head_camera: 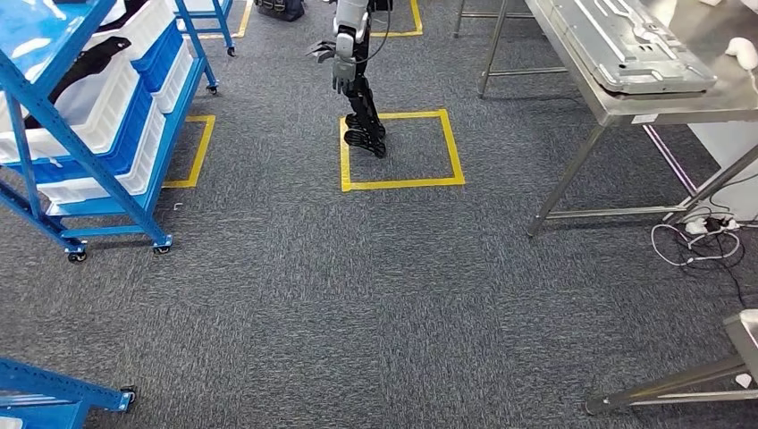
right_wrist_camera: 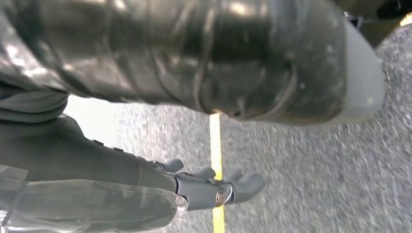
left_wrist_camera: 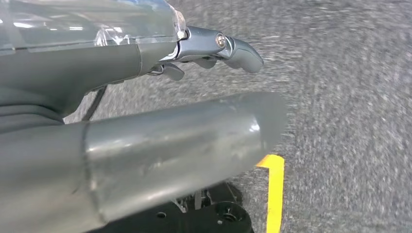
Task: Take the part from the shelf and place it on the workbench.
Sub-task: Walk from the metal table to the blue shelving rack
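A blue wheeled shelf (head_camera: 89,170) stands at the left in the head view, loaded with white bins (head_camera: 107,98). A black part (head_camera: 85,58) lies in an upper bin. The steel workbench (head_camera: 661,107) is at the upper right and carries a large grey metal panel (head_camera: 626,40). My left hand (left_wrist_camera: 111,63) hangs over the grey carpet with its fingers (left_wrist_camera: 233,48) stretched out and nothing in it. My right hand (right_wrist_camera: 97,165) hangs the same way, its fingers (right_wrist_camera: 228,187) extended and holding nothing. Both hands are far from the shelf and the bench.
Another humanoid robot (head_camera: 356,71) stands at a yellow taped square (head_camera: 400,150) straight ahead. Loose cables (head_camera: 697,237) lie under the bench. A second blue rack (head_camera: 54,389) is at the lower left and another steel table leg (head_camera: 679,384) at the lower right.
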{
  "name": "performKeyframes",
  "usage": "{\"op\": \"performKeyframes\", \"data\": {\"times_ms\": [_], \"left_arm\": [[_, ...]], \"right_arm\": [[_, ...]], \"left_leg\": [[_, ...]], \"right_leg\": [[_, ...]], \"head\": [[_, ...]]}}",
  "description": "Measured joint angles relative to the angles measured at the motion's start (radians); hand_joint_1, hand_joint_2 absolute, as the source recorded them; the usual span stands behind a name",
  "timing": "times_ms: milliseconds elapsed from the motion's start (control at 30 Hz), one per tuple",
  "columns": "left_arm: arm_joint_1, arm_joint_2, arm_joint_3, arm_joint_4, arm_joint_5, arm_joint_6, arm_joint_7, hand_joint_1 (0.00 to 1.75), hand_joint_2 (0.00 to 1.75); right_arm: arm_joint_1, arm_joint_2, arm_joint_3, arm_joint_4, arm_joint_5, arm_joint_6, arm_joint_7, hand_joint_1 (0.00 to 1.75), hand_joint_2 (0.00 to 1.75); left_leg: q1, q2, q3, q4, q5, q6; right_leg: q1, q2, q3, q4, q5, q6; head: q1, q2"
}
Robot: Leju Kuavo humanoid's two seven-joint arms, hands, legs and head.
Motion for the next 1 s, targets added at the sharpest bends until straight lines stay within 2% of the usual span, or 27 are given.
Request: {"op": "performKeyframes", "data": {"times_ms": [33, 67, 100, 133, 200, 233, 267, 300, 333, 367, 400, 467, 500, 567, 600, 667, 700, 733, 767, 800, 833, 867, 900, 933, 967, 1000], "left_arm": [[0.001, -0.001, 0.002, 0.0, 0.001, 0.001, 0.003, 0.0, 0.0], [0.003, -0.001, 0.003, 0.0, 0.001, 0.002, 0.005, 0.0, 0.0], [0.005, -0.001, 0.004, 0.0, 0.001, 0.005, 0.008, 0.0, 0.0], [0.006, -0.001, 0.005, 0.0, 0.0, 0.008, 0.011, 0.0, 0.0], [0.002, -0.002, 0.005, 0.0, -0.007, 0.015, 0.018, 0.0, 0.0], [0.0, -0.002, 0.005, 0.0, -0.011, 0.018, 0.022, 0.0, 0.0], [0.0, -0.003, 0.004, 0.0, -0.015, 0.019, 0.026, 0.0, 0.0], [0.001, -0.003, 0.004, 0.0, -0.018, 0.02, 0.029, 0.0, 0.0], [0.002, -0.003, 0.004, 0.0, -0.02, 0.022, 0.031, 0.0, 0.0], [0.003, -0.003, 0.004, 0.0, -0.022, 0.023, 0.032, 0.0, 0.0], [0.003, -0.003, 0.003, 0.0, -0.024, 0.025, 0.033, 0.0, 0.0], [0.001, -0.003, 0.002, 0.0, -0.026, 0.028, 0.033, 0.0, 0.0], [0.0, -0.003, 0.001, 0.0, -0.027, 0.029, 0.033, 0.0, 0.0], [0.003, -0.003, 0.0, 0.0, -0.028, 0.03, 0.033, 0.0, 0.0], [0.004, -0.004, 0.0, 0.0, -0.028, 0.03, 0.033, 0.0, 0.0], [0.004, -0.005, 0.0, 0.0, -0.028, 0.03, 0.033, 0.0, 0.0], [0.003, -0.006, 0.0, 0.0, -0.028, 0.03, 0.033, 0.0, 0.0], [0.002, -0.006, 0.0, 0.0, -0.028, 0.03, 0.033, 0.0, 0.0], [0.001, -0.006, 0.0, 0.0, -0.028, 0.03, 0.033, 0.0, 0.0], [0.002, -0.006, 0.0, 0.0, -0.028, 0.03, 0.033, 0.0, 0.0], [0.003, -0.006, 0.0, 0.0, -0.028, 0.03, 0.033, 0.0, 0.0], [0.003, -0.006, 0.0, 0.0, -0.028, 0.03, 0.034, 0.0, 0.0], [0.004, -0.007, 0.0, 0.0, -0.028, 0.03, 0.034, 0.0, 0.0], [0.002, -0.008, 0.0, 0.0, -0.028, 0.03, 0.034, 0.0, 0.0], [0.001, -0.01, 0.0, 0.0, -0.028, 0.03, 0.034, 0.0, 0.0], [0.0, -0.01, 0.0, 0.0, -0.028, 0.031, 0.034, 0.0, 0.0]], "right_arm": [[0.0, -0.002, -0.005, -0.005, 0.004, 0.008, -0.001, 0.0, 0.0], [0.0, -0.003, -0.009, -0.01, 0.009, 0.013, 0.0, 0.0, 0.0], [0.001, -0.005, -0.013, -0.014, 0.015, 0.016, 0.002, 0.0, 0.0], [0.002, -0.007, -0.016, -0.017, 0.02, 0.019, 0.005, 0.0, 0.0], [0.006, -0.01, -0.022, -0.019, 0.031, 0.022, 0.011, 0.0, 0.0], [0.007, -0.011, -0.026, -0.019, 0.037, 0.023, 0.013, 0.0, 0.0], [0.008, -0.012, -0.03, -0.019, 0.041, 0.023, 0.015, 0.0, 0.0], [0.007, -0.013, -0.033, -0.019, 0.045, 0.023, 0.016, 0.0, 0.0], [0.006, -0.014, -0.036, -0.019, 0.049, 0.023, 0.015, 0.0, 0.0], [0.005, -0.015, -0.038, -0.019, 0.052, 0.024, 0.014, 0.0, 0.0], [0.005, -0.016, -0.039, -0.019, 0.055, 0.024, 0.012, 0.0, 0.0], [0.003, -0.017, -0.04, -0.019, 0.06, 0.024, 0.006, 0.0, 0.0], [0.002, -0.018, -0.041, -0.019, 0.063, 0.024, 0.005, 0.0, 0.0], [-0.004, -0.019, -0.041, -0.019, 0.065, 0.024, 0.003, 0.0, 0.0], [-0.005, -0.02, -0.041, -0.019, 0.066, 0.024, 0.003, 0.0, 0.0], [-0.005, -0.022, -0.041, -0.019, 0.067, 0.024, 0.003, 0.0, 0.0], [-0.003, -0.023, -0.042, -0.019, 0.067, 0.024, 0.003, 0.0, 0.0], [-0.002, -0.023, -0.042, -0.019, 0.068, 0.024, 0.003, 0.0, 0.0], [-0.001, -0.024, -0.043, -0.019, 0.068, 0.024, 0.003, 0.0, 0.0], [-0.001, -0.025, -0.044, -0.018, 0.068, 0.024, 0.003, 0.0, 0.0], [0.0, -0.025, -0.045, -0.018, 0.068, 0.024, 0.003, 0.0, 0.0], [0.0, -0.025, -0.046, -0.018, 0.068, 0.024, 0.003, 0.0, 0.0], [0.001, -0.026, -0.047, -0.018, 0.068, 0.024, 0.003, 0.0, 0.0], [0.002, -0.027, -0.048, -0.018, 0.068, 0.024, 0.003, 0.0, 0.0], [0.003, -0.027, -0.049, -0.018, 0.068, 0.024, 0.003, 0.0, 0.0], [0.003, -0.028, -0.049, -0.018, 0.068, 0.024, 0.003, 0.0, 0.0]], "left_leg": [[0.002, -0.011, -0.005, -0.001, 0.002, -0.007], [0.003, -0.012, -0.007, 0.0, 0.002, -0.013], [0.002, 0.002, -0.012, 0.008, -0.005, -0.018], [0.002, 0.027, -0.025, 0.033, -0.023, -0.023], [0.002, 0.085, -0.075, 0.14, -0.084, -0.03], [0.003, 0.098, -0.107, 0.205, -0.113, -0.034], [0.005, 0.105, -0.129, 0.254, -0.128, -0.037], [0.006, 0.109, -0.136, 0.27, -0.125, -0.039], [0.007, 0.113, -0.121, 0.246, -0.103, -0.039], [0.007, 0.121, -0.089, 0.186, -0.069, -0.038], [0.005, 0.142, -0.05, 0.113, -0.042, -0.034], [-0.001, 0.17, 0.001, 0.013, -0.011, -0.023], [-0.005, 0.174, 0.007, -0.003, -0.011, -0.018], [-0.005, 0.155, 0.005, -0.006, -0.006, -0.007], [-0.003, 0.146, 0.006, -0.01, -0.002, 0.0], [0.003, 0.128, 0.009, -0.019, 0.007, 0.014], [0.002, 0.119, 0.006, -0.019, 0.009, 0.018], [0.002, 0.109, 0.004, -0.019, 0.01, 0.02], [0.001, 0.097, 0.003, -0.019, 0.011, 0.021], [0.001, 0.084, 0.003, -0.018, 0.011, 0.022], [0.001, 0.069, 0.004, -0.017, 0.011, 0.022], [0.001, 0.055, 0.005, -0.015, 0.011, 0.021], [0.001, 0.04, 0.005, -0.013, 0.01, 0.02], [-0.001, 0.027, 0.003, -0.008, 0.008, 0.016], [-0.001, 0.014, -0.001, -0.005, 0.008, 0.011], [-0.001, 0.004, -0.005, -0.003, 0.008, 0.004]], "right_leg": [[0.001, -0.009, 0.001, -0.003, 0.001, -0.002], [0.0, -0.021, 0.002, -0.007, 0.003, -0.007], [-0.002, -0.034, 0.005, -0.013, 0.006, -0.013], [-0.005, -0.048, 0.008, -0.018, 0.008, -0.019], [-0.004, -0.079, 0.011, -0.023, 0.008, -0.028], [-0.002, -0.096, 0.011, -0.022, 0.006, -0.03], [0.0, -0.112, 0.011, -0.022, 0.005, -0.03], [0.001, -0.127, 0.012, -0.021, 0.004, -0.03], [0.002, -0.14, 0.013, -0.021, 0.002, -0.029], [0.002, -0.152, 0.016, -0.021, 0.0, -0.027], [0.003, -0.164, 0.019, -0.02, -0.003, -0.024], [0.007, -0.182, 0.024, -0.018, -0.008, -0.014], [0.009, -0.19, 0.026, -0.018, -0.009, -0.009], [0.009, -0.2, 0.03, -0.019, -0.01, 0.001], [0.008, -0.186, 0.03, -0.013, -0.018, 0.006], [0.003, -0.134, 0.005, 0.05, -0.064, 0.015], [0.002, -0.107, -0.023, 0.112, -0.1, 0.018], [0.001, -0.095, -0.057, 0.182, -0.132, 0.02], [0.001, -0.091, -0.086, 0.239, -0.15, 0.021], [0.001, -0.089, -0.102, 0.266, -0.148, 0.022], [0.001, -0.087, -0.098, 0.252, -0.124, 0.021], [0.0, -0.081, -0.078, 0.202, -0.085, 0.019], [-0.002, -0.062, -0.049, 0.131, -0.045, 0.016], [-0.004, -0.039, -0.022, 0.065, -0.017, 0.013], [-0.005, -0.02, -0.004, 0.02, -0.002, 0.01], [-0.004, -0.007, 0.005, -0.002, 0.0, 0.007]], "head": [[0.0, 0.0], [0.0, 0.0], [-0.001, 0.0], [-0.002, 0.0], [-0.004, 0.0], [-0.004, 0.0], [-0.004, 0.0], [-0.004, 0.0], [-0.004, 0.0], [-0.004, 0.0], [-0.004, 0.0], [-0.004, 0.0], [-0.003, 0.0], [-0.003, 0.0], [-0.003, 0.0], [-0.003, 0.0], [-0.003, 0.0], [-0.003, 0.0], [-0.003, 0.0], [-0.003, 0.0], [-0.003, 0.0], [-0.003, 0.0], [-0.003, 0.0], [-0.003, 0.0], [-0.003, 0.0], [-0.003, 0.0]]}}
